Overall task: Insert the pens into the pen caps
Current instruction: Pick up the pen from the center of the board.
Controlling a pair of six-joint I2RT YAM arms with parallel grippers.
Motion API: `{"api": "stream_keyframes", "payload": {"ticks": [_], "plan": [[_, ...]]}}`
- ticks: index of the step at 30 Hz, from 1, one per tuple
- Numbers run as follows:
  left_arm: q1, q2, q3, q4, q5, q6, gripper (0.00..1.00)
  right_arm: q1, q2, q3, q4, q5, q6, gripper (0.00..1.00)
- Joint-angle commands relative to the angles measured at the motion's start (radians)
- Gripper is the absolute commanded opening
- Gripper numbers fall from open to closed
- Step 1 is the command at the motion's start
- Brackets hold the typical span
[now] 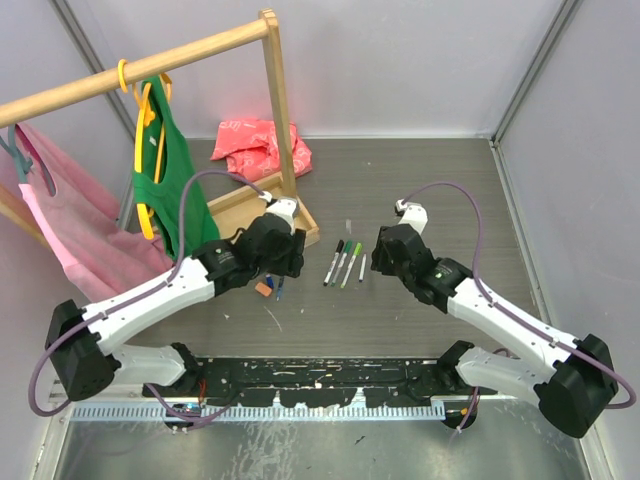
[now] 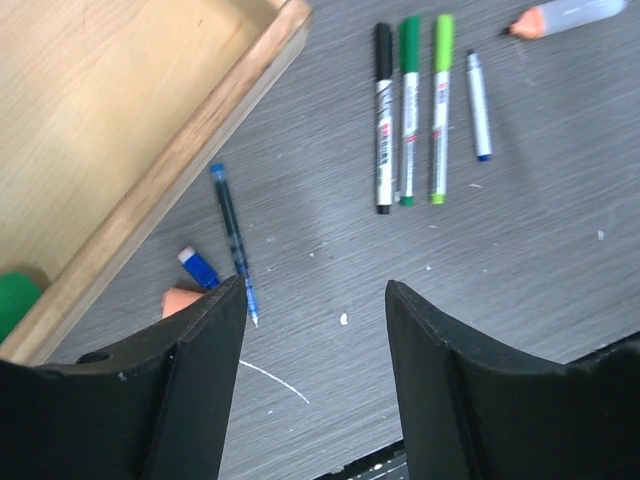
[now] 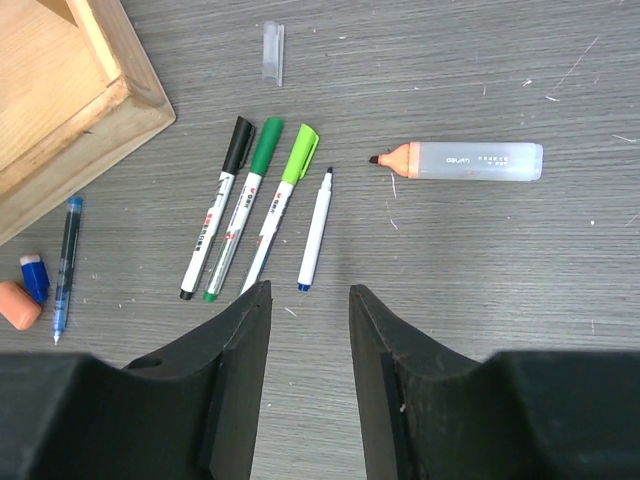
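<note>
Three capped pens lie side by side on the grey table: black [image 3: 215, 235], green [image 3: 245, 220] and light green [image 3: 282, 205]. Beside them is an uncapped white pen with a blue end [image 3: 315, 232]. An uncapped orange highlighter [image 3: 470, 160] lies to their right and a clear cap [image 3: 273, 50] beyond them. A thin blue pen [image 2: 232, 240], a blue cap [image 2: 198, 268] and an orange cap [image 2: 180, 298] lie by the wooden base. My left gripper [image 2: 315, 300] hovers open just right of the blue pen. My right gripper [image 3: 310, 290] hangs open and empty, just short of the white pen's end.
The wooden base [image 2: 120, 130] of a clothes rack sits left of the pens, its post [image 1: 280, 110] rising behind. A green garment [image 1: 165, 190] and a pink one [image 1: 60, 220] hang from the rail. A red cloth [image 1: 262, 145] lies at the back.
</note>
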Motion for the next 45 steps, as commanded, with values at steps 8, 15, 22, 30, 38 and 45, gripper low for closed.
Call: {"api": "stream_keyframes", "payload": {"ticks": [8,15,22,30,38,45], "plan": [[0.140,0.134,-0.119,0.169,0.083,-0.075,0.55,-0.004,-0.049,-0.039,0.061,0.005,-0.013,0.43],[0.155,0.259,-0.101,0.213,0.097,-0.079,0.48,-0.004,-0.057,-0.050,0.061,-0.007,-0.020,0.43],[0.156,0.309,-0.078,0.151,0.049,-0.082,0.45,-0.004,-0.079,-0.062,0.063,-0.016,-0.014,0.43],[0.156,0.355,-0.088,0.172,0.061,-0.079,0.43,-0.004,-0.075,-0.067,0.067,-0.031,-0.013,0.43],[0.155,0.384,-0.089,0.173,0.057,-0.076,0.41,-0.005,-0.073,-0.062,0.067,-0.039,-0.010,0.43],[0.155,0.401,-0.104,0.184,0.047,-0.085,0.41,-0.003,-0.067,-0.058,0.067,-0.044,-0.010,0.43]]}}
